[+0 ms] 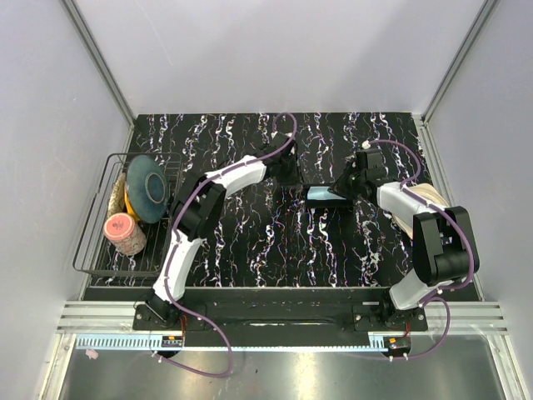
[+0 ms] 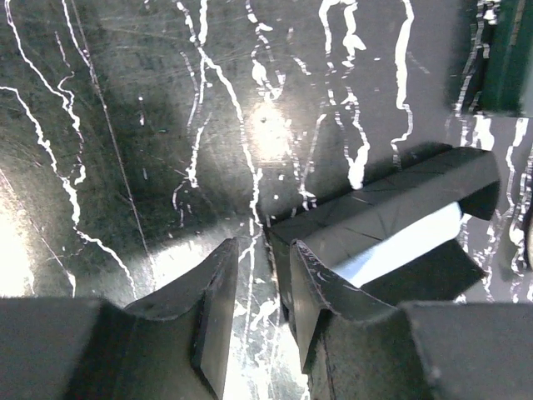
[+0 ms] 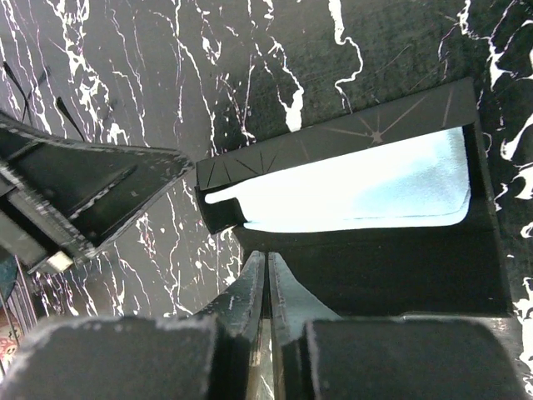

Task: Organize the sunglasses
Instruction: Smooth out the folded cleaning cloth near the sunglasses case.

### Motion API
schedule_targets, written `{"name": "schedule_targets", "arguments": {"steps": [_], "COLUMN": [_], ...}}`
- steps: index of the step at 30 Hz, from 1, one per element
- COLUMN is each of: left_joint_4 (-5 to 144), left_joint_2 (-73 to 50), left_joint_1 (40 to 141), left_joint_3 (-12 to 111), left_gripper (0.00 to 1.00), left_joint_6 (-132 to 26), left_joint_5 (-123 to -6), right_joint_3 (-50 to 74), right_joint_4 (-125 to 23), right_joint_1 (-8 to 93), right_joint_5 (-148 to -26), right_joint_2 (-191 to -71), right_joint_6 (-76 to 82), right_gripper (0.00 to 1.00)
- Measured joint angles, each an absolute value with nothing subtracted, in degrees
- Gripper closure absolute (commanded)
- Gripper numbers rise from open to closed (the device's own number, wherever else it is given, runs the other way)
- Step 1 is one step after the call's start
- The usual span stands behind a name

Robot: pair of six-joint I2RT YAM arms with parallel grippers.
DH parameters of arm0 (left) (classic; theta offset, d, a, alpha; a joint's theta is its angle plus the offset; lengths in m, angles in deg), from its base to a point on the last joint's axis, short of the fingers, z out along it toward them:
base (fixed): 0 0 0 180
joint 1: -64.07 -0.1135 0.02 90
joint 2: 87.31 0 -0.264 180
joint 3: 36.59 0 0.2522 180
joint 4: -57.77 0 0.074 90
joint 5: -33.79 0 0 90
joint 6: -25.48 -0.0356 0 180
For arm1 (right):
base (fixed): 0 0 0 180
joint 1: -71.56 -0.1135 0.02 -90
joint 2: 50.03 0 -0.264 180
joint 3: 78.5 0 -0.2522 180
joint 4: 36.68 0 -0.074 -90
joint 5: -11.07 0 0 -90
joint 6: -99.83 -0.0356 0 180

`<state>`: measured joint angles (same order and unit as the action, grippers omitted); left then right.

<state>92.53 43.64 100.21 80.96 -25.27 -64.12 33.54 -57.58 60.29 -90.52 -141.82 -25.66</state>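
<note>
**Arm pose.** The left arm (image 1: 233,175) reaches from its base at the near edge diagonally toward the middle of the tabletop (image 1: 275,250), elbow raised and wrist turned down. The left tool (image 2: 262,250) is released. Its fingers stand a narrow gap apart with the left end edge of the sunglasses case (image 1: 323,197) between them. The right arm (image 1: 400,200) folds up from the near-right corner and bends inward to the right end of the case. The right tool (image 3: 266,262) is clenched, fingers pressed flat together, tips at the near rim of the case. Whether the rim is pinched between them cannot be told.

**Task item.** The sunglasses case lies open near the middle of the tabletop, slightly toward the right edge, between the two tools. It is a black angular shell with scored fold lines on its outer panel. A pale blue cloth (image 3: 358,187) lies inside, along the far wall.

**Other items.** A wire dish rack (image 1: 92,250) stands at the left edge and holds a teal plate (image 1: 150,187) on edge and a pink cup (image 1: 125,233).
</note>
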Motion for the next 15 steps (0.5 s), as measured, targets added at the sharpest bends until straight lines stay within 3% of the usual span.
{"name": "schedule_targets", "arguments": {"steps": [15], "left_joint_4": [92.5], "left_joint_2": [47.9], "left_joint_1": [100.2], "left_joint_3": [84.1], "left_gripper": [0.64], "left_joint_6": [-27.1], "left_joint_5": [-65.3], "right_joint_3": [33.5], "right_joint_4": [-58.7], "right_joint_1": [58.9], "right_joint_5": [-89.9], "right_joint_2": [-141.8], "right_joint_6": [-25.9], "right_gripper": [0.9]}}
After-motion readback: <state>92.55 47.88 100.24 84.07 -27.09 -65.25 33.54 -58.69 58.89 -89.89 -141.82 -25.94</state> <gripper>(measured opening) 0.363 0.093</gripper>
